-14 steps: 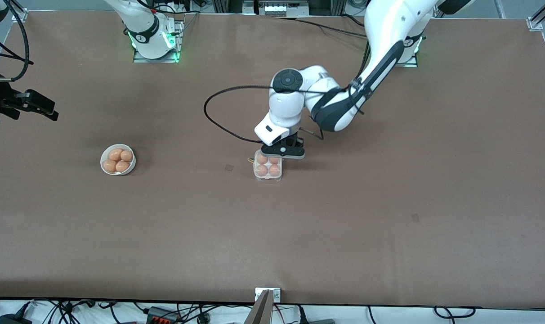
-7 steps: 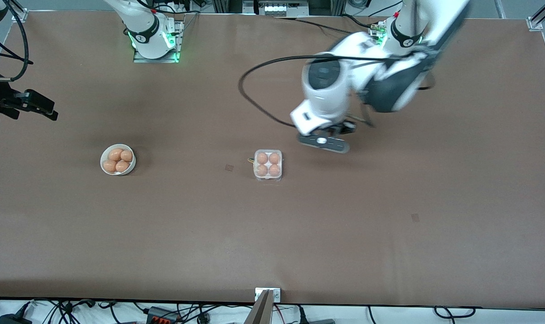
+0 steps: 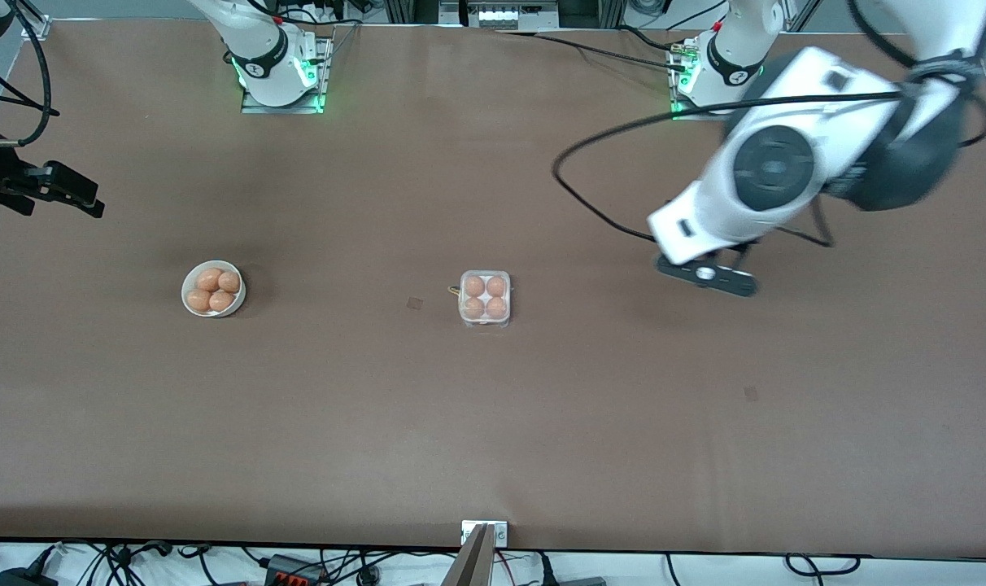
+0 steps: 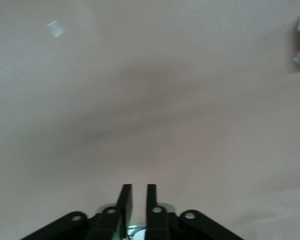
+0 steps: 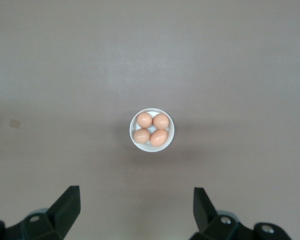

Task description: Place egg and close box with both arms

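We saw the left claw (image 4: 137,200) hang empty above bare bench (image 3: 704,423), fingers narrowly parted, well apart from the box (image 3: 485,299) with four eggs. The right claw (image 5: 137,205) hung spread wide over the bowl (image 5: 151,130).

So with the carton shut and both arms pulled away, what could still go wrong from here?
1. The box holds four eggs under its clear lid, but nothing shows the lid latched; it might spring up.
2. The left gripper, empty with fingers slightly apart, hangs over bare table toward the left arm's end; its trailing cable could snag.
3. The right gripper waits open above the bowl of four eggs; a careless descent could knock it.
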`<state>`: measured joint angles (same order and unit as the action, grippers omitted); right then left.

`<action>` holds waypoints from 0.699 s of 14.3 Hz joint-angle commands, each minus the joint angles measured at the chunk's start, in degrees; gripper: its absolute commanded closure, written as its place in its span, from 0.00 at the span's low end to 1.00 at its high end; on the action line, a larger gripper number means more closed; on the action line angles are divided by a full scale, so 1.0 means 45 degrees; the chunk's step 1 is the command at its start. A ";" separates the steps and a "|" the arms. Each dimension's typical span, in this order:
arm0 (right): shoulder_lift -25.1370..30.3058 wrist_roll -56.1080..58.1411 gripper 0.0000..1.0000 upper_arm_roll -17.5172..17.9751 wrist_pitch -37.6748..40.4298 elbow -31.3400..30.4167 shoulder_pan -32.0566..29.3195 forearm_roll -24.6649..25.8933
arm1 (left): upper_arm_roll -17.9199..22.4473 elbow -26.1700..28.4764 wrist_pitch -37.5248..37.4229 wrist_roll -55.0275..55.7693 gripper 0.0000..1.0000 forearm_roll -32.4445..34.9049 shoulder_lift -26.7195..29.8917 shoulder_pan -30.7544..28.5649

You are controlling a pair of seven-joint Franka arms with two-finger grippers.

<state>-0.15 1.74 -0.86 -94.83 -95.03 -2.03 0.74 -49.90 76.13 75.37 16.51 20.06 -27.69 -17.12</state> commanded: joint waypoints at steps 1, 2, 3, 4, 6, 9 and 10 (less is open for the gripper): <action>0.0149 0.0140 0.00 0.0093 0.0195 0.0064 -0.0116 0.0070 | -0.0200 -0.0179 -0.0283 -0.0310 0.00 -0.0355 0.0644 -0.1077; 0.0149 0.0140 0.00 0.0093 0.0233 0.0064 -0.0116 0.0070 | -0.0180 -0.0450 -0.0283 -0.0465 0.00 -0.0375 0.0645 -0.1311; 0.0111 0.0140 0.00 0.0093 0.0214 0.0064 -0.0116 0.0070 | -0.0180 -0.0994 -0.0283 -0.0699 0.00 -0.0375 0.0626 -0.1526; 0.0110 0.0140 0.00 0.0093 0.0195 0.0044 -0.0116 0.0108 | -0.0064 -0.1251 -0.0283 -0.1068 0.00 -0.0394 0.0568 -0.1605; 0.0052 0.0140 0.00 0.0093 0.0195 0.0044 -0.0116 0.0128 | 0.0364 -0.1253 -0.0205 -0.1306 0.00 -0.0898 0.0742 -0.1684; 0.0052 0.0140 0.00 0.0093 0.0175 0.0044 -0.0116 0.0128 | 0.4377 -0.0632 0.0223 -0.1423 0.00 -0.3686 0.2320 -0.0286; 0.0052 0.0140 0.00 0.0093 0.0195 0.0044 -0.0116 0.0128 | 0.5628 -0.0339 0.0244 -0.1714 0.00 -0.4198 0.2750 0.0244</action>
<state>-0.24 1.74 -0.86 -94.75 -95.05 -2.03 0.74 -35.00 70.90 75.34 11.48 6.28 -21.16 -20.76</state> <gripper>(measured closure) 0.000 0.000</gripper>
